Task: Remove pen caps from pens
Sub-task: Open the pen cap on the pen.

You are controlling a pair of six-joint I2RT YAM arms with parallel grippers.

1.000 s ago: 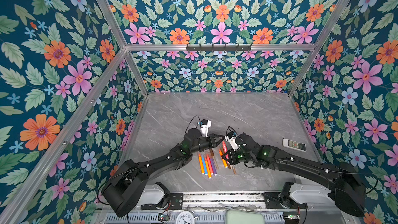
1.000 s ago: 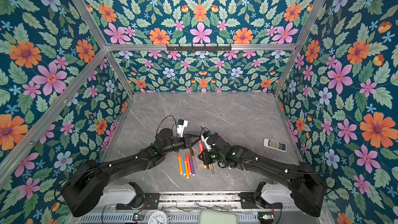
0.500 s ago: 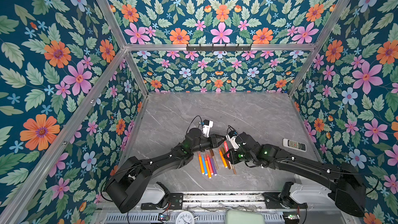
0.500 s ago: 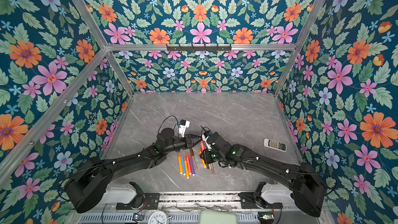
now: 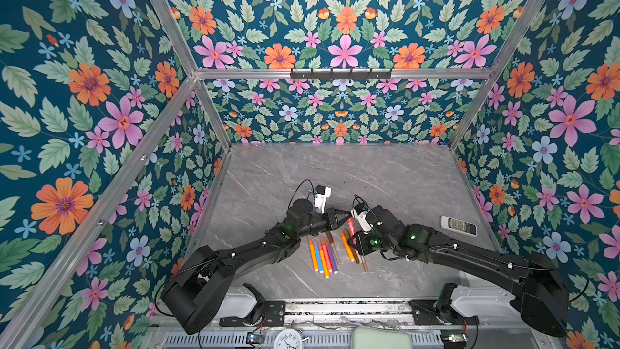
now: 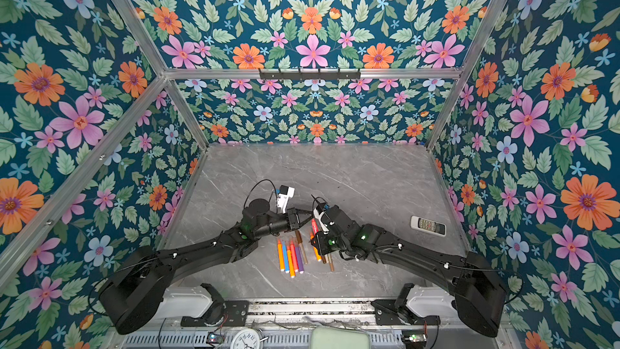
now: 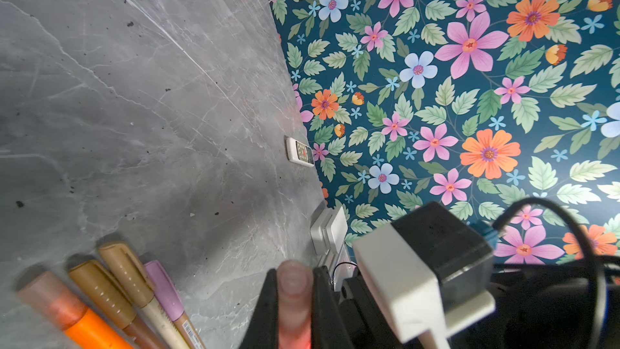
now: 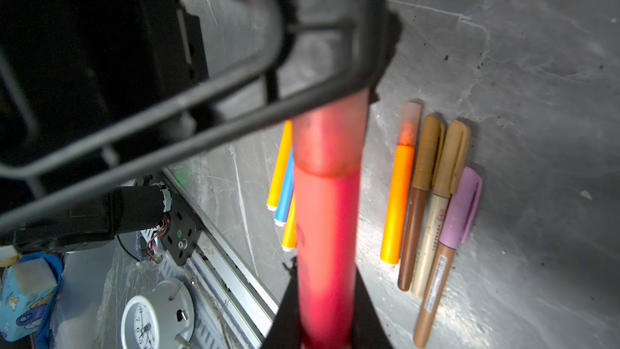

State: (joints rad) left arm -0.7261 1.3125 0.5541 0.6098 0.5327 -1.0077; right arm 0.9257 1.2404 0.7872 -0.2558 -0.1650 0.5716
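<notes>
Two grippers share one red pen (image 8: pixel 327 223). Jaws of the right gripper (image 8: pixel 324 292) pinch its barrel; jaws of the left gripper (image 7: pixel 296 275) pinch its cap (image 7: pixel 295 300).

Site entry: I log this as a robot lab cell. Floral wall panels (image 5: pixel 345 28), aluminium frame (image 5: pixel 235 73), marble counter (image 5: pixel 369 176), arm-mount rail (image 5: pixel 335 307).

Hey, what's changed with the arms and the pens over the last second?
Nothing has visibly moved. The left pincer stays shut on the translucent cap of the red pen, the right pincer on its barrel, cap still on. The loose pens and the remote control lie where they were.
</notes>
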